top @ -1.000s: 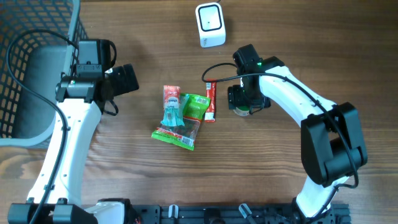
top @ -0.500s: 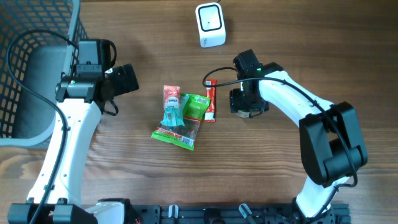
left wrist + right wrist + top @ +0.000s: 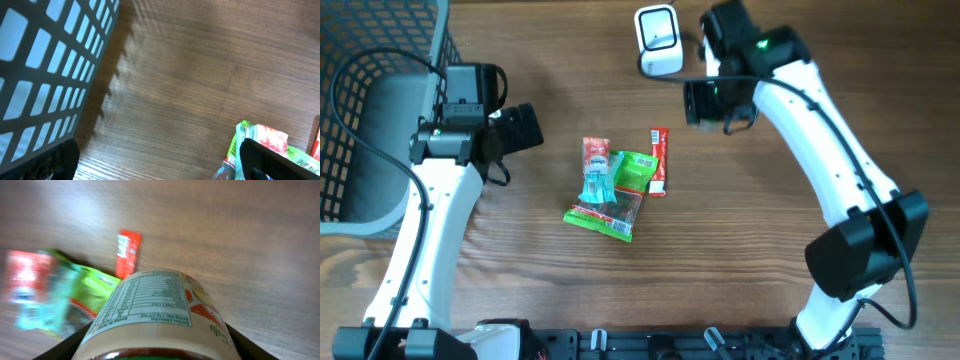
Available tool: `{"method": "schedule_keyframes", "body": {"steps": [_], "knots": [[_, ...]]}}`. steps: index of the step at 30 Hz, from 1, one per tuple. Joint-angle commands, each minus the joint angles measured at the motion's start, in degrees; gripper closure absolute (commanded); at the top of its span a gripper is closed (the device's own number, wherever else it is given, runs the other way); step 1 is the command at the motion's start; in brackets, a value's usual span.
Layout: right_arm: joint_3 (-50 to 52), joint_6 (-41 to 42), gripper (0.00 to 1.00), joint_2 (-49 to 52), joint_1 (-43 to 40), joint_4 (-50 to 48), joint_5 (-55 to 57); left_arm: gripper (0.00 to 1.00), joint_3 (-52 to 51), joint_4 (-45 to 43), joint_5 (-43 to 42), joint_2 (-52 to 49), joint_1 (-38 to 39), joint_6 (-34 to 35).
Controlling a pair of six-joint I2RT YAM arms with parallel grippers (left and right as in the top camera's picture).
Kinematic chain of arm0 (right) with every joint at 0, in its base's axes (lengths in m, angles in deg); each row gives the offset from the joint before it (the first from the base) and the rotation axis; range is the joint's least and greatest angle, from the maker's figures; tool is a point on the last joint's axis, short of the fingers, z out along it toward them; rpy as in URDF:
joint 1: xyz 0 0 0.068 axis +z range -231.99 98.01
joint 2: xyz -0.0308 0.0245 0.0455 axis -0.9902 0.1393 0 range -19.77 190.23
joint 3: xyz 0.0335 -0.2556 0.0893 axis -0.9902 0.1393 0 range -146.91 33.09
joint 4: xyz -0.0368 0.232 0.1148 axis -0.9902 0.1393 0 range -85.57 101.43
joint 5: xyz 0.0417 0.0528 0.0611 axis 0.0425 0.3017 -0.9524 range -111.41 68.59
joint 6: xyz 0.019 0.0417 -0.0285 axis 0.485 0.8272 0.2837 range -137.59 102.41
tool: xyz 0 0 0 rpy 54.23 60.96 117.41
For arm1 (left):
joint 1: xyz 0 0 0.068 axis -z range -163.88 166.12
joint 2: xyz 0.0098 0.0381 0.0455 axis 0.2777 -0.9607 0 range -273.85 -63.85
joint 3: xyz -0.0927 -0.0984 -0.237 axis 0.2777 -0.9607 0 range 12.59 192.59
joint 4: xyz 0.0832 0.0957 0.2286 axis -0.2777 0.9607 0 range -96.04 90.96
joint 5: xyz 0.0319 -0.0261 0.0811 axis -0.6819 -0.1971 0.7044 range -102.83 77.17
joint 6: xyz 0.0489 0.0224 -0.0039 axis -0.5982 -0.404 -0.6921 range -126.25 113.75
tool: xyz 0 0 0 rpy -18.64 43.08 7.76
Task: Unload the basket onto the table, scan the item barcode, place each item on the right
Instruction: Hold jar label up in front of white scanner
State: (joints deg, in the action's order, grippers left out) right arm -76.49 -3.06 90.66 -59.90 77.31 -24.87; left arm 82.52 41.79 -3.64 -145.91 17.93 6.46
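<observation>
Overhead shows right hand (image 3: 708,102) gripping jar (image 3: 155,310) near scanner (image 3: 658,40).

Overhead: far, straight down on the whole worktop (image 3: 740,250). Left wrist: low, oblique, close to the boards, basket (image 3: 45,65) on its left. Right wrist: tight behind the jar (image 3: 155,310), angled down. All three share the snack packets (image 3: 610,190).

- A jar (image 3: 159,307) fills the bottom middle of the frame, its printed nutrition label facing the camera.
- The right gripper (image 3: 156,347) clamps it, with dark fingers (image 3: 236,347) showing at either side.
- A red packet (image 3: 127,252) lies upper left of the jar on the wooden table (image 3: 240,225).
- A green packet (image 3: 92,287) and blurred red and teal wrappers (image 3: 25,287) sit towards the left edge.
</observation>
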Motion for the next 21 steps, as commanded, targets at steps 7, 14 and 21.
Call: {"method": "schedule_keyframes", "body": {"steps": [7,14,21], "knots": [[-12.17,-1.01,0.67,5.84,-0.39,-10.51,-2.62,0.00,0.37,0.00,0.33,0.20,-0.33,-0.50],[-11.87,-1.01,0.74,19.04,-0.39,-38.25,0.85,0.00,0.37,0.00,0.31,0.20,-0.33,-0.50],[-11.85,-0.76,0.88,29.49,-0.39,-66.31,5.60,0.00,0.37,0.00,0.33,0.20,-0.33,-0.50]]}}
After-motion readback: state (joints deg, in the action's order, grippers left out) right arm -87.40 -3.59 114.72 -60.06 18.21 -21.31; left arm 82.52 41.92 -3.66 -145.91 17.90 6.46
